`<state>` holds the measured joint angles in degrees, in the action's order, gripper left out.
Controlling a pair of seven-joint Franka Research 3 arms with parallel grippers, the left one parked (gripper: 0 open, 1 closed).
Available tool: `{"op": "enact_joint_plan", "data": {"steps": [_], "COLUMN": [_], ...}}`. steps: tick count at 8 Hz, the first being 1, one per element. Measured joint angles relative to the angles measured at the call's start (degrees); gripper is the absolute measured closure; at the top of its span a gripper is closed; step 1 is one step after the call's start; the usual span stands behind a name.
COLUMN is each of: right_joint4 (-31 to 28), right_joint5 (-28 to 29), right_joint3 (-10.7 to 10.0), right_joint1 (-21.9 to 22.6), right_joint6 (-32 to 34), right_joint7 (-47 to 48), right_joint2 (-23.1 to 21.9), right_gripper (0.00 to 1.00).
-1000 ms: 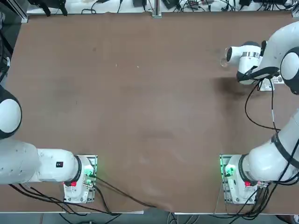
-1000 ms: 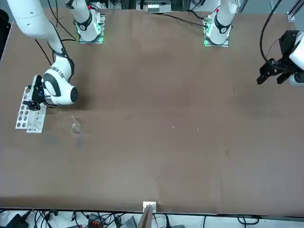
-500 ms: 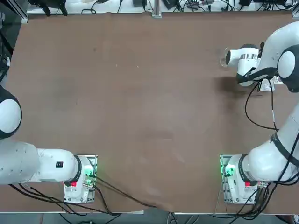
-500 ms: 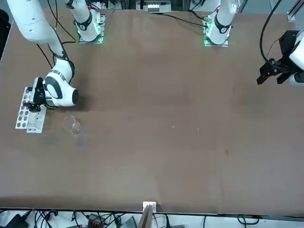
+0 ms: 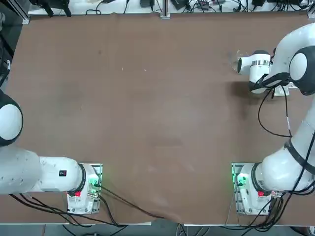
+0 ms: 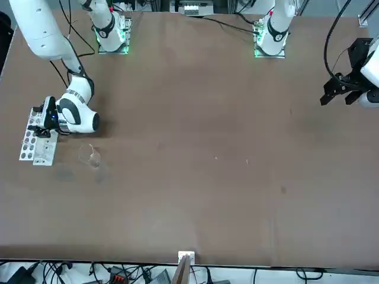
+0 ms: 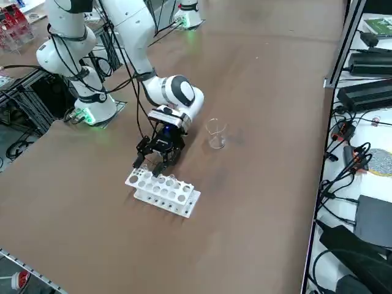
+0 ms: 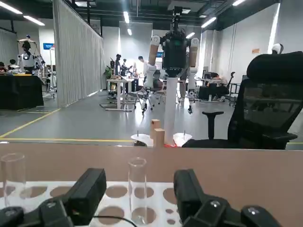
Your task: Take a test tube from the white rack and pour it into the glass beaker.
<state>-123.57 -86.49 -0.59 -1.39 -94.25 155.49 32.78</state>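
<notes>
Top view: right wrist has shifted slightly away from far edge; right gripper (image 5: 278, 88) mostly hidden under wrist; glass beaker (image 5: 237, 59) near it.

Front view: wrist sits lower over white rack (image 6: 34, 137) than second ago.

Side view: fingers straddle rack's row.

Wrist view: jaws apart, narrowing, flanking upright test tube (image 8: 137, 187), not yet clamped. Grasp imminent.

Large hall with grey polished floor (image 8: 71, 125), pale ribbed curtain wall (image 8: 75, 52), ceiling strip lights (image 8: 127, 16), black office chair (image 8: 265, 101), distant desks (image 8: 118, 90).
</notes>
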Motion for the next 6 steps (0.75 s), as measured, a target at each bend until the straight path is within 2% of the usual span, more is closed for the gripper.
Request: {"op": "enact_joint_plan", "data": {"steps": [1, 2, 5, 6], "right_joint4": [0.0, 0.1, 0.8, 0.9], "right_joint5": [-0.8, -1.5, -2.0, -2.0], "right_joint3": [-0.1, -0.3, -0.5, -0.6], "right_joint1": [0.0, 0.0, 0.0, 0.0], "right_joint6": [0.0, 0.0, 0.1, 0.1], "right_joint7": [0.1, 0.1, 0.2, 0.2], "right_joint2": [0.0, 0.1, 1.2, 1.6], "right_gripper": [0.17, 0.18, 0.44, 0.46]}}
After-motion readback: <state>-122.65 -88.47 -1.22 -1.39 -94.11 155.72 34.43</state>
